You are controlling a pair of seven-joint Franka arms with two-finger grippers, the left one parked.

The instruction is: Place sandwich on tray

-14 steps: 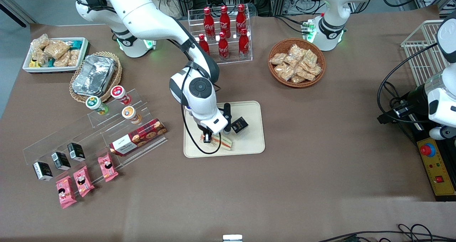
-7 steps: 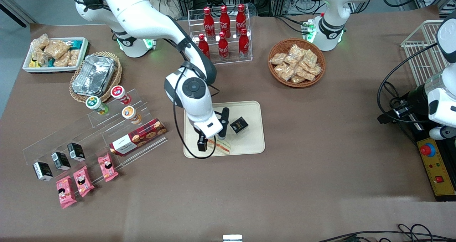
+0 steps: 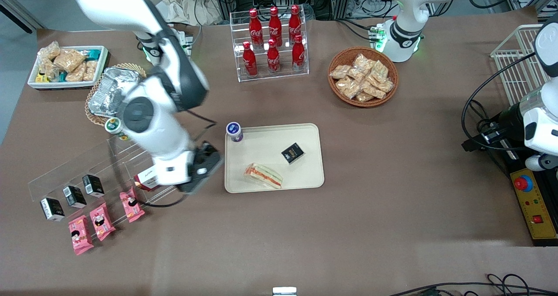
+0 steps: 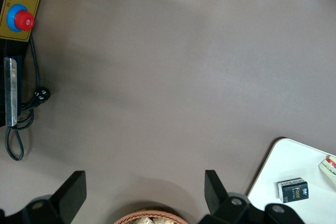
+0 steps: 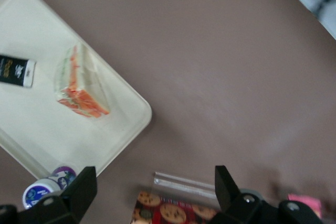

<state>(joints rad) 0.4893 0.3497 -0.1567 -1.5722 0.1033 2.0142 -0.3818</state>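
The sandwich [image 3: 263,176], a clear-wrapped wedge with orange-red and green stripes, lies flat on the cream-beige tray [image 3: 307,178], near the tray's edge closest to the front camera. It also shows in the right wrist view [image 5: 80,85] on the tray [image 5: 31,124], and at the edge of the left wrist view [image 4: 329,165]. My gripper [image 3: 205,167] is off the tray, toward the working arm's end, above the table and the red cookie box [image 5: 173,213]. In the right wrist view the gripper [image 5: 153,187] is open and empty.
A small black box [image 3: 292,152] lies on the tray. A purple-capped bottle [image 3: 234,131] stands at the tray's corner. An acrylic shelf [image 3: 65,174] with small boxes and pink packets [image 3: 100,219] lies under the arm. A cola rack [image 3: 272,41] and a snack basket [image 3: 362,76] stand farther away.
The gripper let go of the sandwich, rose and swung off the tray toward the working arm's end. The sandwich stays on the tray. The purple-capped bottle is now uncovered.
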